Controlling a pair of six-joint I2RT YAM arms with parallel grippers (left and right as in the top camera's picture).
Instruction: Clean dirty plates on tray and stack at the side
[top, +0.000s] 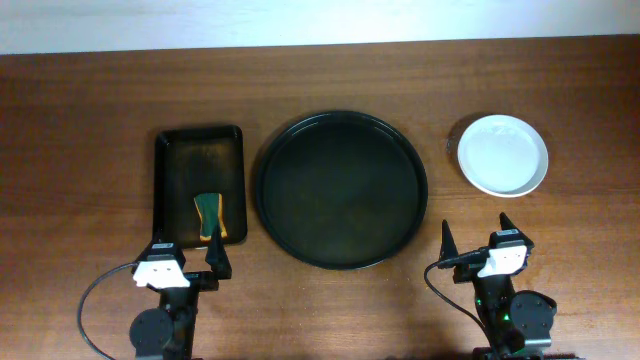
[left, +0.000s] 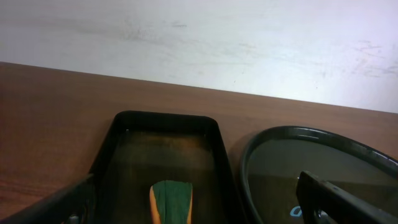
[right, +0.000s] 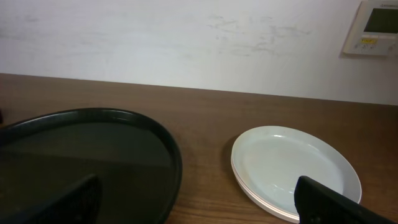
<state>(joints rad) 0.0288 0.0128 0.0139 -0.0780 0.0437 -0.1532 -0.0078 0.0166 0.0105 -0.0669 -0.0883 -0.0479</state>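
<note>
The plates (top: 503, 154) sit stacked on the worktop (top: 80, 130) to the right of the tray (top: 341, 190), apart from it. Just left of the tray lies a rectangular black tray (top: 195, 165) holding a green-and-orange sponge (top: 209, 217). To either side of the tray, the left jaws and right jaws gape wide, gripping nothing.

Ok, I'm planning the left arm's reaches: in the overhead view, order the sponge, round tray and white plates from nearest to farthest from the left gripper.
1. Sponge, in the rectangular tray, just ahead of the left gripper.
2. Round tray, mid-table, to its right.
3. Plates, at the far right.
</note>
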